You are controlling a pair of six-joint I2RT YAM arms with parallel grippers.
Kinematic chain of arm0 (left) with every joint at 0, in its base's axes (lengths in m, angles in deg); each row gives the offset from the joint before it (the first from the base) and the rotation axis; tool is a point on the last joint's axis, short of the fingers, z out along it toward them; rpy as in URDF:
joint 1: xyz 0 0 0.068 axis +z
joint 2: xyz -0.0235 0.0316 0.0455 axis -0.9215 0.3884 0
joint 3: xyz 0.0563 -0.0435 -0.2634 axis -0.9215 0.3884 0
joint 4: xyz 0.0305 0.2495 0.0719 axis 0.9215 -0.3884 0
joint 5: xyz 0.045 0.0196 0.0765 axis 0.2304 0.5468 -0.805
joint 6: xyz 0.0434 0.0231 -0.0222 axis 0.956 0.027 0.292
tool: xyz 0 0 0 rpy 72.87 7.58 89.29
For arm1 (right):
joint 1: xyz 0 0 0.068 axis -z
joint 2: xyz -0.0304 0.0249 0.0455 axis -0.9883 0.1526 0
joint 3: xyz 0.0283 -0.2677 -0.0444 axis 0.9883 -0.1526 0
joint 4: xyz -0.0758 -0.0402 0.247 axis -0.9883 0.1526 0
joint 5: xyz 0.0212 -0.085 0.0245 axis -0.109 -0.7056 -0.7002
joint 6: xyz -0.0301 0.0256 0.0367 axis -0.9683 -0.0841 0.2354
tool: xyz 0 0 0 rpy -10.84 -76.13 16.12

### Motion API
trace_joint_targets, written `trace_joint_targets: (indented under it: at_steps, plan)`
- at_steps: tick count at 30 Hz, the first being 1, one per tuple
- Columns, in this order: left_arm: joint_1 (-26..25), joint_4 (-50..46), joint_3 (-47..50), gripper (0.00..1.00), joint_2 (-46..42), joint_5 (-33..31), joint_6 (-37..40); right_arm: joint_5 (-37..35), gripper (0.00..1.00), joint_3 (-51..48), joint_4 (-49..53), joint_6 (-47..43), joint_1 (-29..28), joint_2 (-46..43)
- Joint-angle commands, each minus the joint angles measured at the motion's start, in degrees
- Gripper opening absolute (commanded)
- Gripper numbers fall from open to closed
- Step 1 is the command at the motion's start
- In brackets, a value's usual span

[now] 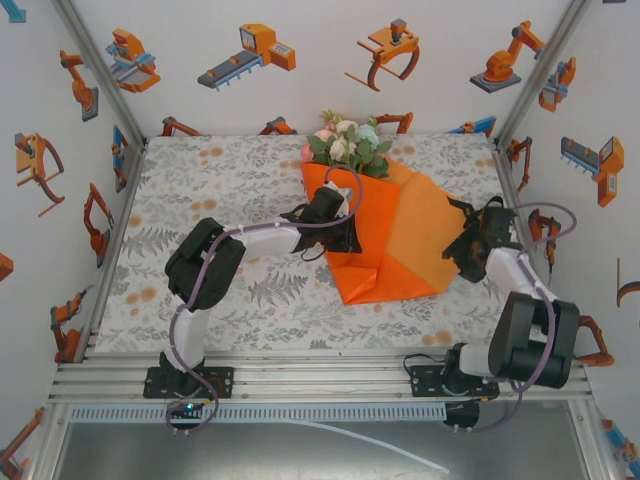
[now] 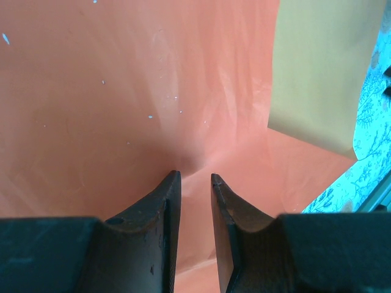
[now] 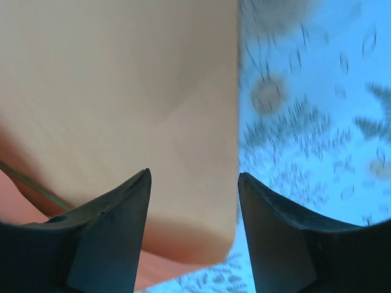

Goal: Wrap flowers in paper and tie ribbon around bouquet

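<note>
The flowers (image 1: 348,143) lie at the back middle of the table, blooms toward the far wall, with their stems under the orange paper (image 1: 410,235), which is folded over them. My left gripper (image 1: 338,228) rests on the left side of the paper. In the left wrist view its jaws (image 2: 195,174) stand narrowly apart, with no paper pinched between them. My right gripper (image 1: 468,248) is at the paper's right edge. It stands open (image 3: 194,173) over a pale corner of the paper (image 3: 122,79). A thin green stem (image 3: 27,180) peeks out beside it. I cannot make out the ribbon.
The grey floral table cover (image 1: 230,180) spreads to the left and front of the paper. White walls printed with orange robots and metal posts (image 1: 100,70) close in the back and sides. A slotted metal rail (image 1: 320,375) runs along the near edge.
</note>
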Motion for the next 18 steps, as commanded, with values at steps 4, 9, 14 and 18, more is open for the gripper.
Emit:
trace_joint_targets:
  at_steps: [4,9,14,18]
  plan:
    - [0.2,0.8,-1.1,0.3,0.6,0.8,-1.0,7.5,0.61,-8.3,-0.9,5.4,-0.2,-3.0]
    - [0.1,0.3,-1.2,0.3,0.4,0.1,-0.9,13.4,0.57,-12.1,-7.9,9.1,-0.3,-0.5]
    - [-0.3,-0.6,-2.3,0.3,0.9,0.0,-0.9,16.0,0.53,-12.2,-11.9,15.0,-4.3,-4.0]
    - [-0.7,-0.9,-2.4,0.3,0.5,-0.8,-0.7,14.7,0.56,-12.4,-9.7,18.2,-5.8,-10.5]
